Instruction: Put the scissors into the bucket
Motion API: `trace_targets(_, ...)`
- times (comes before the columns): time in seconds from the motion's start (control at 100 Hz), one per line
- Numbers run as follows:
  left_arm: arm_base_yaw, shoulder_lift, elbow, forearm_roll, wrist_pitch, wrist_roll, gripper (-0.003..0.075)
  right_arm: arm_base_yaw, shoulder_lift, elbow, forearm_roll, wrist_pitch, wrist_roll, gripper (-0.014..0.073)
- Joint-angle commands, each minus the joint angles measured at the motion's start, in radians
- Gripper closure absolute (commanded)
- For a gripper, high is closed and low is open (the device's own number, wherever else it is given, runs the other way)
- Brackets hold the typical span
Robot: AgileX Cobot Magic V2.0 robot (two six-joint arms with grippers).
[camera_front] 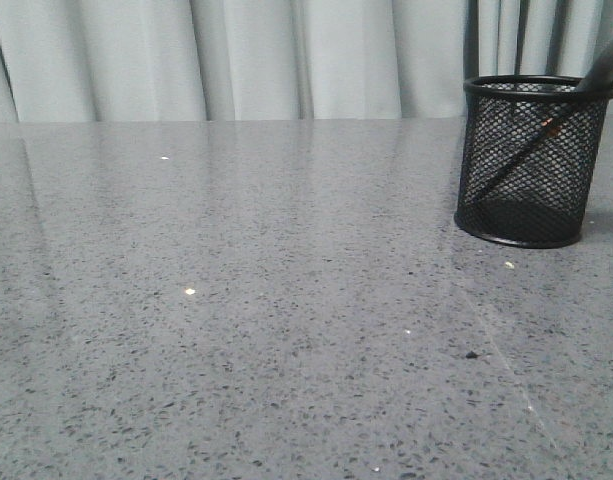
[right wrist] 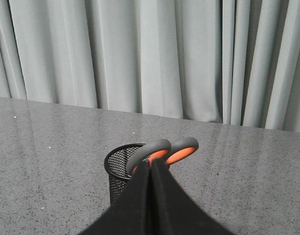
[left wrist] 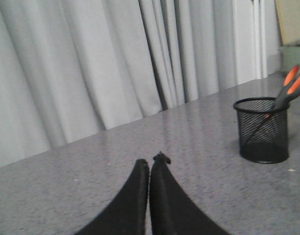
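Note:
The bucket point(camera_front: 531, 165), a black wire-mesh cup, stands upright on the grey table at the far right. The scissors point(camera_front: 601, 68), with grey and orange handles, stand in it blades down, leaning on its rim with the handles sticking out above. Bucket point(left wrist: 263, 129) and scissors point(left wrist: 290, 87) also show in the left wrist view, with nothing holding them. My left gripper point(left wrist: 152, 160) is shut and empty, well away from the bucket. My right gripper point(right wrist: 152, 162) is shut and empty, on the near side of the bucket point(right wrist: 121, 164) and the scissors' handles point(right wrist: 181, 149). Neither gripper shows in the front view.
The speckled grey table point(camera_front: 266, 330) runs back to a pale pleated curtain point(camera_front: 286, 55) along its far edge. A few small specks lie on the table point(camera_front: 471, 354).

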Motion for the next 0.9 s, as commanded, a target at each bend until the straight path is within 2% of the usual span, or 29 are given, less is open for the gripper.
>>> trace_targets(0.0, 0.083, -0.074, 0.035, 0.030, -0.064, 0.001, 0.0740, 0.001, 0.011, -0.027, 0.015, -0.067, -0.010, 0.0639)
trace_targets(0.16, 0.273, -0.253, 0.151, 0.030, -0.012, -0.051, 0.0740, 0.001, 0.011, -0.027, 0.015, -0.067, -0.010, 0.0639)
trace_targets(0.23, 0.346, -0.316, 0.170, 0.035, 0.087, -0.119, 0.0739, 0.001, 0.011, -0.027, 0.015, -0.067, -0.010, 0.0639)
trace_targets(0.28, 0.390, -0.350, 0.170, 0.062, 0.226, -0.161, 0.0740, 0.001, 0.011, -0.027, 0.015, -0.067, -0.010, 0.0639)
trace_targets(0.37, 0.454, -0.345, 0.170, 0.093, 0.374, -0.211, 0.0740, 0.001, 0.011, -0.027, 0.015, -0.061, -0.010, 0.0639)
trace_targets(0.42, 0.478, -0.345, 0.170, 0.093, 0.440, -0.211, 0.0740, 0.001, 0.011, -0.027, 0.015, -0.061, -0.010, 0.0639)
trace_targets(0.65, 0.522, -0.347, 0.170, 0.082, 0.524, -0.211, 0.0739, 0.001, 0.011, -0.027, 0.015, -0.061, -0.010, 0.0639)
trace_targets(0.89, 0.555, -0.347, 0.170, 0.082, 0.520, -0.211, 0.0740, 0.001, 0.011, -0.027, 0.015, -0.061, -0.010, 0.0639)
